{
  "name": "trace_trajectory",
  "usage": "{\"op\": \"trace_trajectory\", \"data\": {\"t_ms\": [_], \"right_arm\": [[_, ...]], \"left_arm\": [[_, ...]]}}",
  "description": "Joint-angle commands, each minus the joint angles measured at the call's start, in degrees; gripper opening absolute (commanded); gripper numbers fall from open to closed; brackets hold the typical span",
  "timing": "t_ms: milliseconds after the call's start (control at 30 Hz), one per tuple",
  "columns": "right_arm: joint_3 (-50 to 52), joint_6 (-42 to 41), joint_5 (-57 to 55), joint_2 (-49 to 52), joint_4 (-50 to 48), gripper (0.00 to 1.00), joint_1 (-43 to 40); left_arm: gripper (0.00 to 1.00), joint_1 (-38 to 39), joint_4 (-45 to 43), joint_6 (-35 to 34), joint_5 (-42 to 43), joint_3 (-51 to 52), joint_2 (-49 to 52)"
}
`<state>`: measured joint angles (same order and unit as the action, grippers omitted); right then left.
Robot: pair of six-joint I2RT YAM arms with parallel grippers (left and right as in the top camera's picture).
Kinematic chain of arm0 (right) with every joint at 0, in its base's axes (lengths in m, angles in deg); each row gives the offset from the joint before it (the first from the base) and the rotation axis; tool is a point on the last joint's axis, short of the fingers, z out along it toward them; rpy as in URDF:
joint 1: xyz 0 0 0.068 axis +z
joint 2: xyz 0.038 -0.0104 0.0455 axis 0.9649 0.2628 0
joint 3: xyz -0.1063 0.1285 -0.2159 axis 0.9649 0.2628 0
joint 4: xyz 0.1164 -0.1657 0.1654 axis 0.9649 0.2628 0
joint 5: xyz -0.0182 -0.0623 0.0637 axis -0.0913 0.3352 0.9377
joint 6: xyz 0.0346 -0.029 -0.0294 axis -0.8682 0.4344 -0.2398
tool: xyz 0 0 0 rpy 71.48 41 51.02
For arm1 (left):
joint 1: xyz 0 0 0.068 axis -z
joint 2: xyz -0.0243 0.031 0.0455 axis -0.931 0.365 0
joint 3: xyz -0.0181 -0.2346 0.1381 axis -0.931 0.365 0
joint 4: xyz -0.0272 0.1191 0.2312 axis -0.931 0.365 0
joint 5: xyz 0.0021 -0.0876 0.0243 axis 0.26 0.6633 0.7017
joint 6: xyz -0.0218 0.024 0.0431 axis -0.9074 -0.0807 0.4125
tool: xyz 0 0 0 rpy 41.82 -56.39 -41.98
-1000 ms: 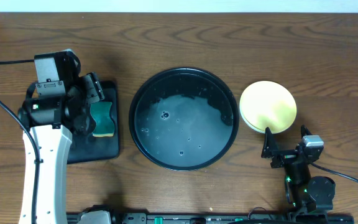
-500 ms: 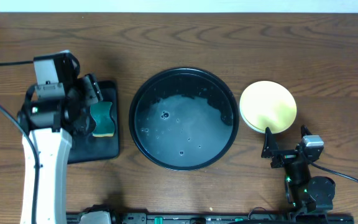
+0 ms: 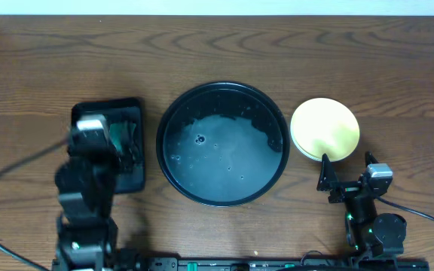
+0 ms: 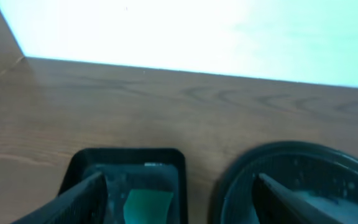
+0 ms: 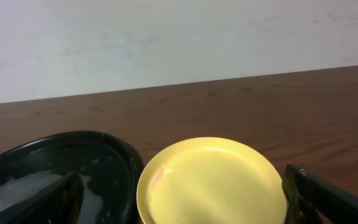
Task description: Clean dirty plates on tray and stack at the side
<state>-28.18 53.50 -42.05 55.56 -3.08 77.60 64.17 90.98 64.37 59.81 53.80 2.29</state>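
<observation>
Overhead + both wrist views.

- Plates (image 3: pixel 325 129): stacked on the counter (image 3: pixel 277 45) just right of the tray (image 3: pixel 173 113), close to its rim; cannot tell whether they touch. Yellow plate on top, face up. A paler rim shows under its lower left edge; count of plates underneath not readable.
- Tray: round, black, centre of the counter. A film of water with bubbles lies in it.
- Right claw (image 3: pixel 345 172): spread wide, holding nothing. It sits on the near side of the stack, apart from it. In the right wrist view the yellow plate lies ahead, framed between the two fingers (image 5: pixel 328 199), with the tray's rim to the left.
- Left claw (image 4: pixel 180 180): spread wide, holding nothing. It is above the small rectangular black tray (image 3: pixel 126 177), well apart from the plates, with the round tray between. Overhead view of this arm is blurred.
- Green sponge (image 4: pixel 146 205): lies in the rectangular tray, ahead of the left claw; contact not discernible.
</observation>
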Motion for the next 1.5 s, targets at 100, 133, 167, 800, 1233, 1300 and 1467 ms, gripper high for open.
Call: {"op": "trace_trajectory", "data": {"t_ms": [100, 133, 167, 800, 1233, 1300, 1467], "right_arm": [[0.2, -0.79, -0.22, -0.39, 0.09, 0.99, 0.44], [0.2, -0.79, -0.22, -0.39, 0.09, 0.99, 0.44], [0.2, -0.79, -0.22, -0.39, 0.09, 0.99, 0.44], [0.2, -0.79, -0.22, -0.39, 0.09, 0.99, 0.44], [0.2, -0.79, -0.22, -0.39, 0.09, 0.99, 0.44], [0.2, -0.79, -0.22, -0.39, 0.09, 0.99, 0.44], [0.2, -0.79, -0.22, -0.39, 0.09, 0.99, 0.44]], "left_arm": [[0.75, 2.1, -7.91, 7.56, 1.86, 16.33, -14.36], [0.75, 2.16, -8.48, 8.0, 1.86, 18.29, -16.26], [0.75, 2.16, -8.79, 8.11, 1.75, 19.74, -17.59], [0.75, 2.58, -5.22, 8.76, -1.79, 30.14, -33.53], [0.75, 2.58, -5.29, 8.76, -1.77, 30.14, -30.95], [0.75, 2.58, -5.29, 8.76, -1.77, 30.14, -30.93], [0.75, 2.58, -5.29, 8.76, -1.77, 30.14, -30.93]]}}
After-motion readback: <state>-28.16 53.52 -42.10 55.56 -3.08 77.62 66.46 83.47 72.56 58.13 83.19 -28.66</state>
